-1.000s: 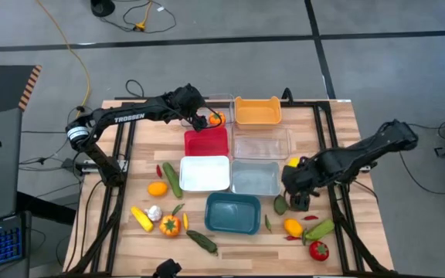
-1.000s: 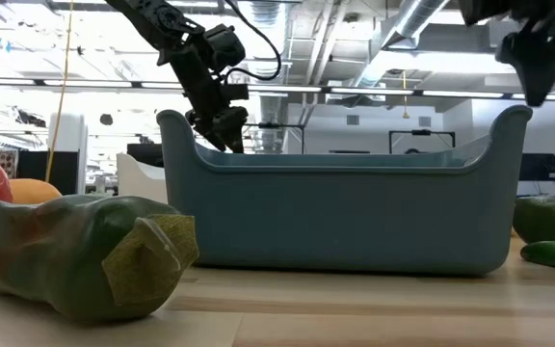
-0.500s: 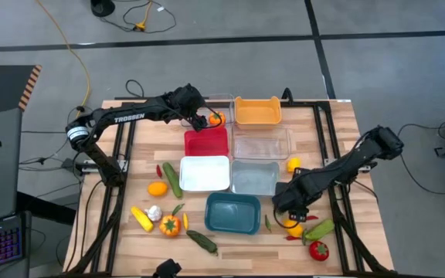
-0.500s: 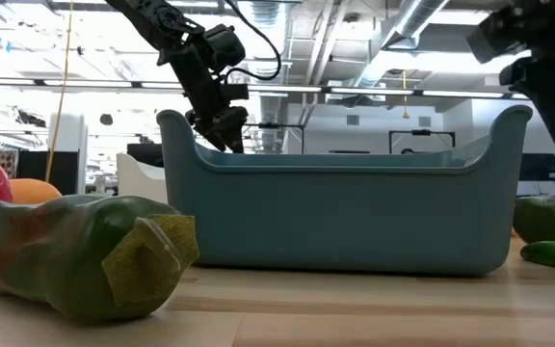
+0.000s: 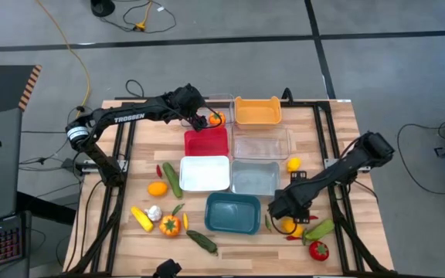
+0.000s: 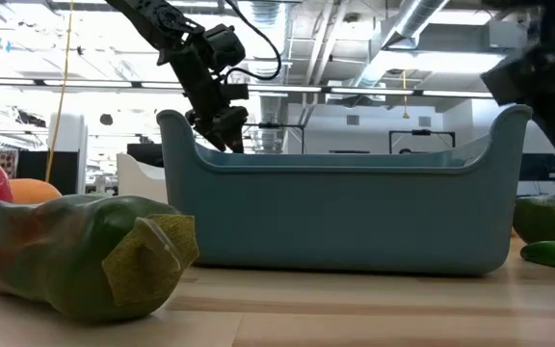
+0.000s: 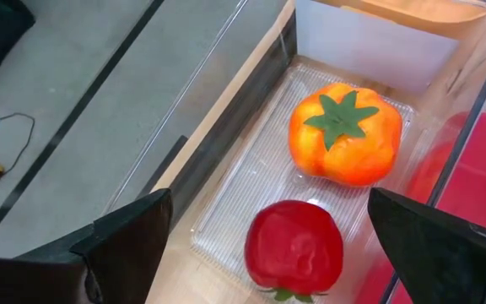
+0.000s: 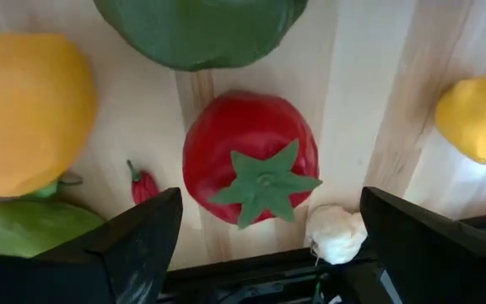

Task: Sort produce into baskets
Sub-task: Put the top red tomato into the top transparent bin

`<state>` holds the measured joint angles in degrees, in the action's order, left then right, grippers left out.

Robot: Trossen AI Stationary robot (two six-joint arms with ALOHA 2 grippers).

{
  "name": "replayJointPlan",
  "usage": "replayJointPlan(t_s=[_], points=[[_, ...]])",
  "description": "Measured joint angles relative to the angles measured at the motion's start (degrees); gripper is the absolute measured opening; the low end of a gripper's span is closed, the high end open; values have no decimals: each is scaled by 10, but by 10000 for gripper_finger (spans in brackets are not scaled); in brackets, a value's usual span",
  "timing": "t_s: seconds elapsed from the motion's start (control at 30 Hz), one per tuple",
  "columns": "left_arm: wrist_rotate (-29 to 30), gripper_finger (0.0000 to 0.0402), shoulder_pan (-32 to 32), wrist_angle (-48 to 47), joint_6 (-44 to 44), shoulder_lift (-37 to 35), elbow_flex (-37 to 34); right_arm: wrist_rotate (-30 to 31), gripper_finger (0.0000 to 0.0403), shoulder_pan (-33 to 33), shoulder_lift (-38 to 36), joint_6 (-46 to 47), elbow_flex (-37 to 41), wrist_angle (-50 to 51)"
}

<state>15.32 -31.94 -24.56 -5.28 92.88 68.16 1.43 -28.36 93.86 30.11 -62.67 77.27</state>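
High view, straight down on a wooden desk (image 5: 338, 131): seven shallow baskets sit in the middle of the frame. Top row holds a clear basket (image 5: 221, 104) and an orange basket (image 5: 257, 112); below them a red basket (image 5: 205, 143) beside a second clear basket (image 5: 261, 144); then a white basket (image 5: 204, 173) beside a pale grey-blue basket (image 5: 255, 177); a teal basket (image 5: 233, 212) sits lowest.

Loose produce at lower left: one orange fruit (image 5: 157, 188), one green cucumber (image 5: 173, 179), one corn cob (image 5: 141, 218), one garlic bulb (image 5: 154, 212), one orange tomato (image 5: 169, 225), one dark green vegetable (image 5: 202, 241) and one red chili (image 5: 159, 170). At lower right: one yellow fruit (image 5: 293, 163), one red tomato (image 5: 318, 249), one green vegetable (image 5: 319, 228) and a yellow-orange fruit (image 5: 290, 226) partly under the right arm.

Left gripper (image 5: 200, 120) reaches from the left edge to the top clear basket, its fingers (image 7: 121, 245) spread apart over two pieces inside: an orange-yellow tomato (image 7: 344, 133) and a red tomato in the basket (image 7: 294, 249).

Right gripper (image 5: 282, 208) stretches from the right edge down toward the lower-right pile, just right of the teal basket, fingers (image 8: 133, 241) wide apart and holding nothing.
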Motion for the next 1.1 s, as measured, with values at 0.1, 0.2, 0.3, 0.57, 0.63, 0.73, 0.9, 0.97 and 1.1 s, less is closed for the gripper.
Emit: replayJointPlan(t_s=[0.1, 0.2, 0.3, 0.57, 0.63, 0.73, 0.9, 0.97, 1.1], points=[[0, 385, 0, 0, 0, 0, 0, 0, 388, 4, 0, -1, 28, -12], [0, 385, 0, 0, 0, 0, 0, 0, 388, 8, 0, -2, 50, -36], [0, 385, 0, 0, 0, 0, 0, 0, 388, 11, 0, -3, 67, -65], [0, 385, 0, 0, 1, 0, 0, 0, 343, 15, 0, -2, 71, -74], [0, 385, 0, 0, 1, 0, 0, 0, 321, 15, 0, -2, 71, -73], [0, 385, 0, 0, 1, 0, 0, 0, 298, 15, 0, -2, 71, -70], [-3, 385, 1, -23, -8, 0, 21, -31, 292, 25, -15, -1, 68, -45], [-8, 385, 5, -33, -10, 0, 36, -33, 292, 33, -27, -1, 58, -23], [-27, 385, 13, -76, -11, 0, 82, -32, 292, 56, -61, -1, 30, 11]])
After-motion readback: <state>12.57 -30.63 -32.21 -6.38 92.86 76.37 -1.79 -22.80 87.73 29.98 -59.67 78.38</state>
